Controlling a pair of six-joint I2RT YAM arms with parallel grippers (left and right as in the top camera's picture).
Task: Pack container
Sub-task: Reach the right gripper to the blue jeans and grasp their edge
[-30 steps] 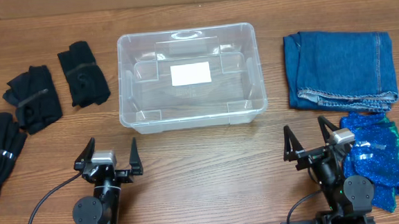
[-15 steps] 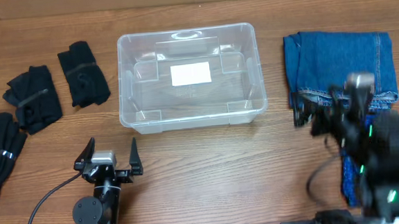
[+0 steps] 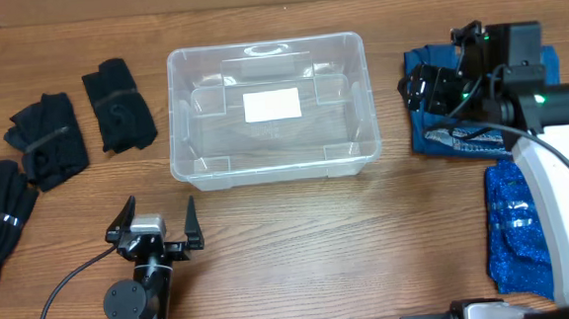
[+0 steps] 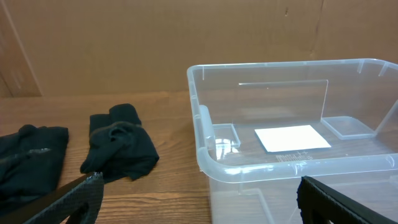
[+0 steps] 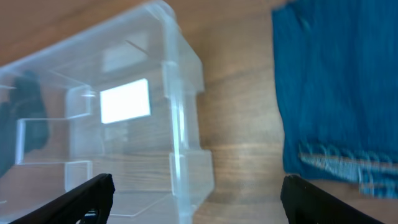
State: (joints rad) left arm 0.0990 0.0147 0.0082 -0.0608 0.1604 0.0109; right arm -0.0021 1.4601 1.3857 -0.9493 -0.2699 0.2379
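One swing up from rest, now hovering over folded jeans (image 5: 336, 81) with right tool (image 5: 196, 183) spread, pinching nothing; left tool (image 3: 159, 207) parked, spread too. Mid surface (image 3: 290, 248), beside the jeans, still empty: container (image 3: 275, 170). Probably starting the first pick.

Wooden table (image 3: 289, 228): container (image 3: 175, 122), jeans (image 5: 336, 81), black garments (image 3: 118, 105)

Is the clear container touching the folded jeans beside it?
Apart. The overhead view shows a strip of bare table between the container and the jeans.
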